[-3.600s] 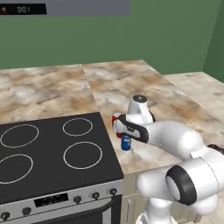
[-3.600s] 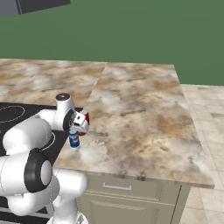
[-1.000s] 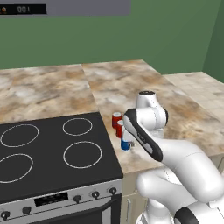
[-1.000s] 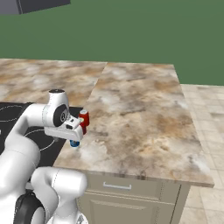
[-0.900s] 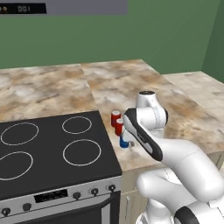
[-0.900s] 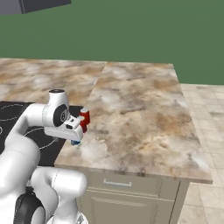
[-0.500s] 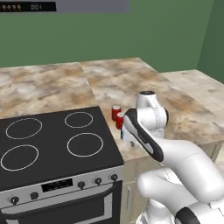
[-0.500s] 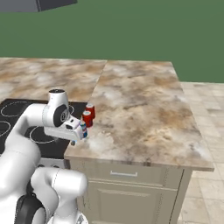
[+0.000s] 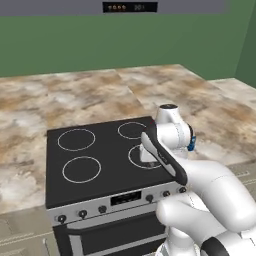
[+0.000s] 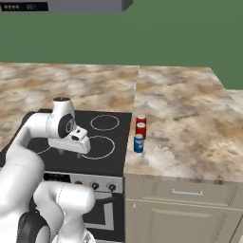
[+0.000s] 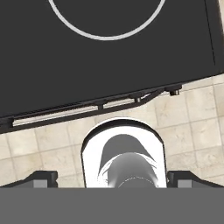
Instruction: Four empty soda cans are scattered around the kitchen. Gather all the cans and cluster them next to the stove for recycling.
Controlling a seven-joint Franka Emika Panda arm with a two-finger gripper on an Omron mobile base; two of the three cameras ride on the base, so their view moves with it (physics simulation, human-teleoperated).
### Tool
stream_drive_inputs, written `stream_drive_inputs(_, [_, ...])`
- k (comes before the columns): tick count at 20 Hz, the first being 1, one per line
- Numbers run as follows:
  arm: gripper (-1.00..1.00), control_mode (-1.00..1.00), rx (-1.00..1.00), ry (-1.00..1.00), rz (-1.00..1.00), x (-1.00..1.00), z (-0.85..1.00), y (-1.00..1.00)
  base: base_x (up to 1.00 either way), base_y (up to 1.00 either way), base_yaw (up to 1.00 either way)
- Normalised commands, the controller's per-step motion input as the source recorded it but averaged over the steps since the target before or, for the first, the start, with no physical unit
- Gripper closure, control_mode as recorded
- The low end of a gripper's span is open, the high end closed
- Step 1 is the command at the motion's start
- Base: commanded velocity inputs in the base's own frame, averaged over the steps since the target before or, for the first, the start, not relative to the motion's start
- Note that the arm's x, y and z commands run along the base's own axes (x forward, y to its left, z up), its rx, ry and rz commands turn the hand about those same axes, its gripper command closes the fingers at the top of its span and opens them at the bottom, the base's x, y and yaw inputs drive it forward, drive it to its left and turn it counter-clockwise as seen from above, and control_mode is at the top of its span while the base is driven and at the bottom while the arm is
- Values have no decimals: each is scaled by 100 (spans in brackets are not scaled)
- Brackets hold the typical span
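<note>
Two red soda cans [image 10: 141,124] stand upright, one behind the other, on the counter just right of the stove [image 10: 71,118]. A blue can [image 10: 138,143] stands right in front of them; in the left base view a sliver of that blue can [image 9: 190,144] peeks out behind my arm. My gripper [image 10: 71,148] hangs over the stove's front right burner, well left of the cans. In the hand view my gripper [image 11: 112,178] is open with nothing between its tips, looking down on the black cooktop [image 11: 109,61] and its front edge.
Marble counter [image 10: 190,118] runs behind and to both sides of the stove. A range hood [image 9: 130,7] hangs above. Knobs and a display line the stove's front panel [image 9: 125,199]. Tiled floor [image 11: 192,113] lies below the stove's front.
The whole picture has shifted sideways, so the base has driven; the stove is now central. My open gripper has drawn away from the cans and hangs over the cooktop. The cans stay put.
</note>
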Motion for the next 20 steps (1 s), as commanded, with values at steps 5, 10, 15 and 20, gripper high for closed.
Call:
stream_drive_inputs(5, [-100,100,0,0,0,0,0,0,-13,94,1])
stream_drive_inputs(10, [-100,100,0,0,0,0,0,0,-16,99,0])
stream_drive_inputs(15, [-100,100,0,0,0,0,0,0,-13,100,0])
stream_drive_inputs(20, [-100,100,0,0,0,0,0,0,0,100,0])
